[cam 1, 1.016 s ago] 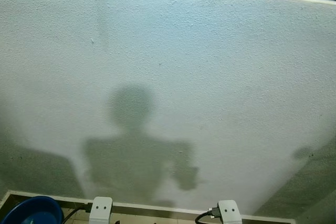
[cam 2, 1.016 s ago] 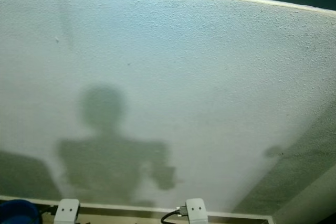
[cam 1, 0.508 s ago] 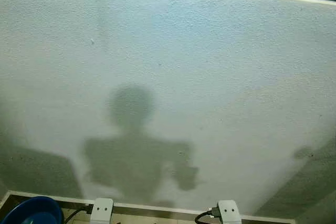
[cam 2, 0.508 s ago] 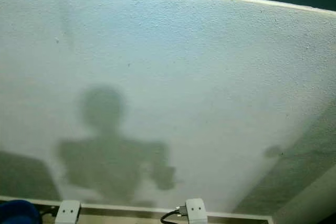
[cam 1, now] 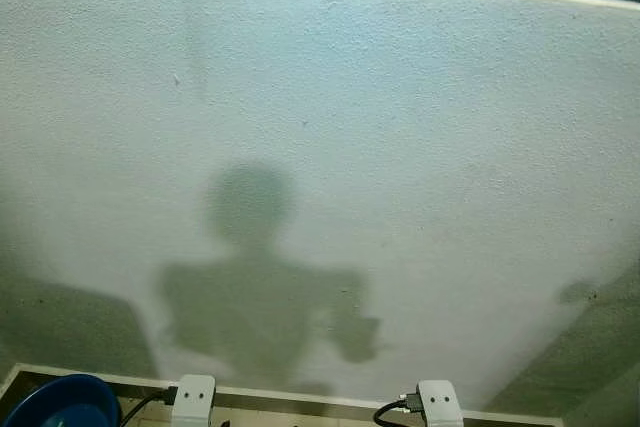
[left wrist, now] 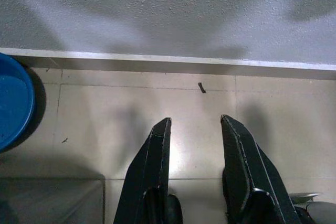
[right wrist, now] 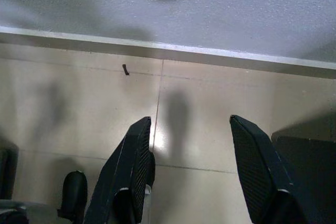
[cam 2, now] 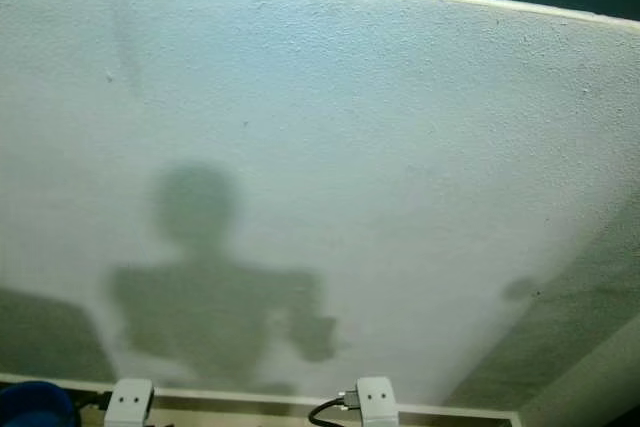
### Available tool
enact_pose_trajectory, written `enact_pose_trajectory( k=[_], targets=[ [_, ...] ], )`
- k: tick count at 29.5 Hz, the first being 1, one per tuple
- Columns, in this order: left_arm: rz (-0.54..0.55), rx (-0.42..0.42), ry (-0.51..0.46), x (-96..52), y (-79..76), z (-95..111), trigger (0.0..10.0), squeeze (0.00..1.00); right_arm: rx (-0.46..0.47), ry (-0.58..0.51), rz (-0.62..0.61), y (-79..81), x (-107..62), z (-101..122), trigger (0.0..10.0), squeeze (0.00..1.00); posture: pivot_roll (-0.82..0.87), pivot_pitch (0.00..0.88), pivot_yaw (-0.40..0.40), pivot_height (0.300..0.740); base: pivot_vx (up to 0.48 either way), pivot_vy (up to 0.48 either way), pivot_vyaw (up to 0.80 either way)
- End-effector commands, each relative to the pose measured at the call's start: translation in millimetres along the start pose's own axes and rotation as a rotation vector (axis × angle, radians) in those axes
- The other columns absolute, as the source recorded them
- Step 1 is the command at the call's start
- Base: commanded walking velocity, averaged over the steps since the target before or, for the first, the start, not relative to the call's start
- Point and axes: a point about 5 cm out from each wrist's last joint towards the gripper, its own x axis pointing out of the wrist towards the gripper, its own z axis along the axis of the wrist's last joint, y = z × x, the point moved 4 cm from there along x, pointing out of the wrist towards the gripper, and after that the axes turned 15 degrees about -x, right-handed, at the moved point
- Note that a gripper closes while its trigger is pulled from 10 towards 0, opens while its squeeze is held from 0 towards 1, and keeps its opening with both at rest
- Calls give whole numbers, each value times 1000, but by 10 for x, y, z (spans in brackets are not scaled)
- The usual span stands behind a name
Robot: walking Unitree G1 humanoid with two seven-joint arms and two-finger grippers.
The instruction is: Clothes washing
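**Facing the wall, laundry not yet in hand**

We stand close to a white textured wall, our own shadow cast on it. Judging from this, the washing has hardly begun: we see no clothes and no washing machine, and nothing is carried in either hand.

Our left gripper hangs above the beige tiled floor, just out from the wall's skirting, its two black fingers parted with nothing between them. Our right gripper hangs likewise near the same skirting, fingers spread wide and bare.

The one thing likely tied to the job is a blue basin. It sits on the floor close against the wall, off to the left of our left gripper and apart from it; we cannot tell whether it holds anything.

Left to do, as we judge it: turn from the wall, find the clothes, and carry on from there.
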Motion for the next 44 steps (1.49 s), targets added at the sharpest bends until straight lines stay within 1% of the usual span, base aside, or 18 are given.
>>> enact_pose_trajectory(
  k=[1,5,8,12,25,29,38,44],
  targets=[
    [-9,12,8,-6,-19,-30,10000,0,17,1,-19,-38,-3,-11,10000,0,-17,38,-10,740,0,0,0],
    [-11,22,11,-18,5,-43,10000,0,14,3,-19,-16,-10,-29,10000,0,-12,47,-3,740,0,0,0],
    [-21,32,10,-21,-4,-45,10000,0,14,3,-20,-11,-12,-33,10000,0,-12,48,-2,740,0,0,0],
    [-63,79,12,-18,-83,-52,10000,0,13,5,-20,4,-18,-46,10000,0,0,52,1,740,0,0,0],
    [-73,85,3,-13,-105,-30,10000,0,12,5,-19,26,-21,-53,10000,0,5,58,3,740,0,0,0],
    [-100,106,4,-8,-163,-29,10000,0,10,5,-20,25,-22,-56,10000,0,4,61,7,740,0,0,0],
    [-124,126,5,-1,-227,-31,10000,0,8,8,-20,30,-27,-70,10000,0,7,67,7,740,0,0,0],
    [-125,126,-1,1,-226,-12,10000,0,6,8,-18,39,-31,-77,10000,0,19,79,10,740,0,0,0]
  ],
)
